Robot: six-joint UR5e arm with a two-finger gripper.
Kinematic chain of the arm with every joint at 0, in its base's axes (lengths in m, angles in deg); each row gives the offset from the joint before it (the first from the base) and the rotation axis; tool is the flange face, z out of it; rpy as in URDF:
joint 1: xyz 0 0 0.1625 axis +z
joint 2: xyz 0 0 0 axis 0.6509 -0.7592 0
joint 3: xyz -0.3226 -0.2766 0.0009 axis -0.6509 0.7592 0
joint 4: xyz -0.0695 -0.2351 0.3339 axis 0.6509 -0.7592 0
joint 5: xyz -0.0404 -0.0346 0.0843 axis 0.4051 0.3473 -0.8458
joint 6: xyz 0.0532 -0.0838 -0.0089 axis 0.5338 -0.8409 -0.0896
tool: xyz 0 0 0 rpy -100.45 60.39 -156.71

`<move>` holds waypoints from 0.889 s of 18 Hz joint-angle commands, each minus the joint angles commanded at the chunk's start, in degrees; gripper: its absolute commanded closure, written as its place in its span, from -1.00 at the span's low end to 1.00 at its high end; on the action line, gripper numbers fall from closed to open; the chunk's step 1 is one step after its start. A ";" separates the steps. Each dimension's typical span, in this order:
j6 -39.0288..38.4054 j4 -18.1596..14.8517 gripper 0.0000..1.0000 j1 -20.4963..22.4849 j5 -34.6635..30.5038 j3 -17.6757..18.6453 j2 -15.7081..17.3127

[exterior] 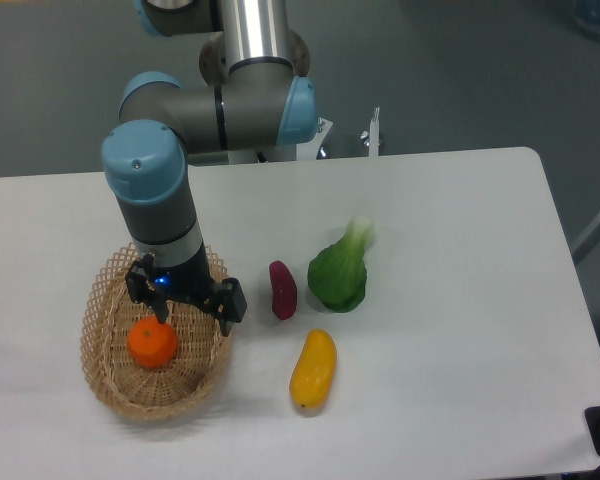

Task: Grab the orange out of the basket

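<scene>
Starting at the left, we find the basket (108,372) resting on the white counter (460,300), and the orange (153,343) sits inside it, a little left of the basket's middle and on the woven floor rather than up against the rim. The hand (163,318) hangs directly over the basket, and the relation we care about is this: the orange lies just below and slightly to the left of the hand, with what looks like a dark fingertip right at the fruit's upper edge; we cannot tell whether it touches the skin. The fruit is round, so it offers no long axis to line up with. The hand holds nothing that we can make out, and its jaws stand wide open. The arm comes down from the base at the back of the counter, forearm near vertical, wrist pointing straight down into the basket. Further right, well apart from the basket, lie a purple vegetable (282,289), a yellow fruit (313,370) and a leafy green (340,272); none stands in the way, we judge
</scene>
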 joint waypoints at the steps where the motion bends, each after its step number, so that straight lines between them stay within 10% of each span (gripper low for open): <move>1: -0.09 0.00 -1.00 0.00 -0.09 0.00 -0.09; 16: -2.71 0.70 -1.00 -3.16 0.00 1.31 -4.39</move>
